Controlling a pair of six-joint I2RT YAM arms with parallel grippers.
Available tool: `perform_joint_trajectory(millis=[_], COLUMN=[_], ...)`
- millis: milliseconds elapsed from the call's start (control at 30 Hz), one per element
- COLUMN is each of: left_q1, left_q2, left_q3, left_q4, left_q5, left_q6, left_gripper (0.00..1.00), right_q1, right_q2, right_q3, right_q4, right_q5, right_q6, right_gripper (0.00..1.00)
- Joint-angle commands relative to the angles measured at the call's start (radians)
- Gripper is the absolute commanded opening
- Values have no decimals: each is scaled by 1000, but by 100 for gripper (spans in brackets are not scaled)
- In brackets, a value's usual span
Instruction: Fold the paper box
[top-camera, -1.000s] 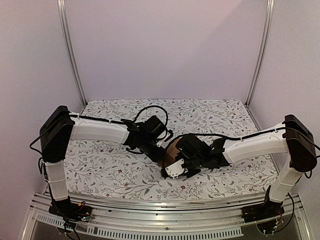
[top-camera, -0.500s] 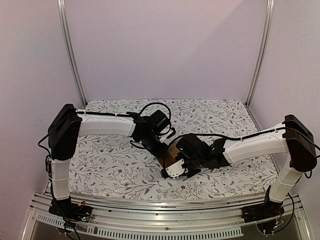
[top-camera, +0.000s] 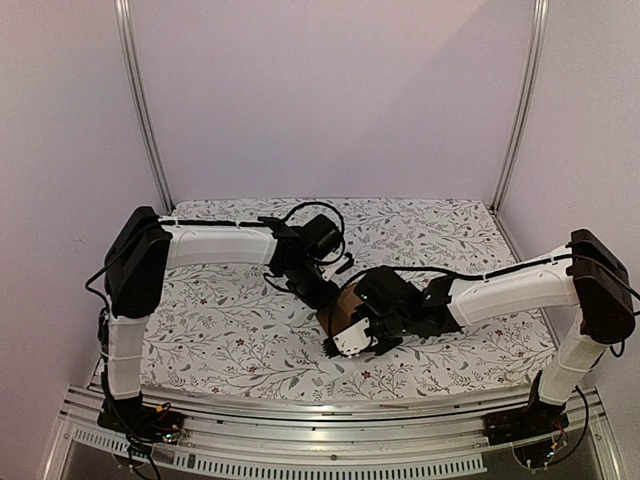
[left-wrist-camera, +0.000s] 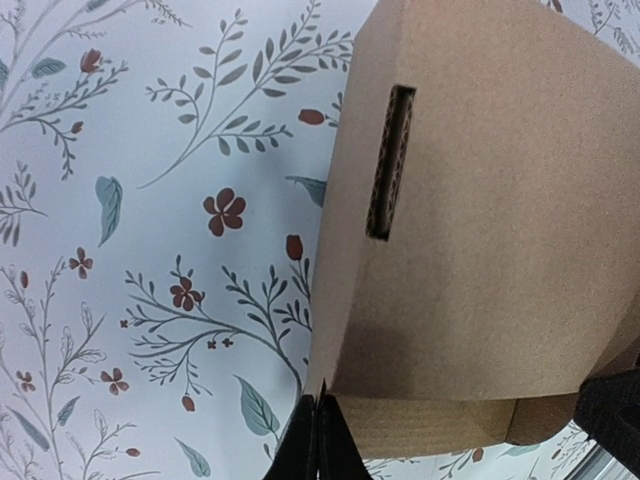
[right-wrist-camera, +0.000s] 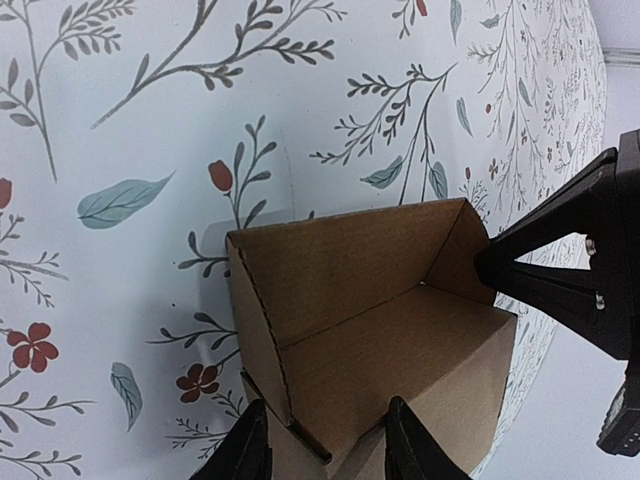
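Right jaws part-open, clamped on near wall of paper box (right-wrist-camera: 380, 340), mid-tabletop (top-camera: 220, 330). Left jaws fully closed, holding nothing, tips touching the box's far-left side. Box sits between both.

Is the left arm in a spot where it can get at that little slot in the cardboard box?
Probably yes. The left fingers, pinched shut, sit at the edge of the paper box, and the slot lies just beyond them on a bare panel, with nothing in between.
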Motion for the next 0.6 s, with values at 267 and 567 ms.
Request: perform_joint_trajectory(millis=[267, 567], left_q1=[-4, -5], left_q2=[-71, -241], left_q3=[-75, -238], left_q4=[44, 155], left_q5=[15, 12], left_q6=[0, 6], left_gripper=[18, 25], right_q1=[-16, -49], right_q2=[-12, -68], right_q3=[-15, 10], right_q4=[-150, -182], right_q5=[-62, -83], right_q6=[49, 99], right_gripper=[40, 42])
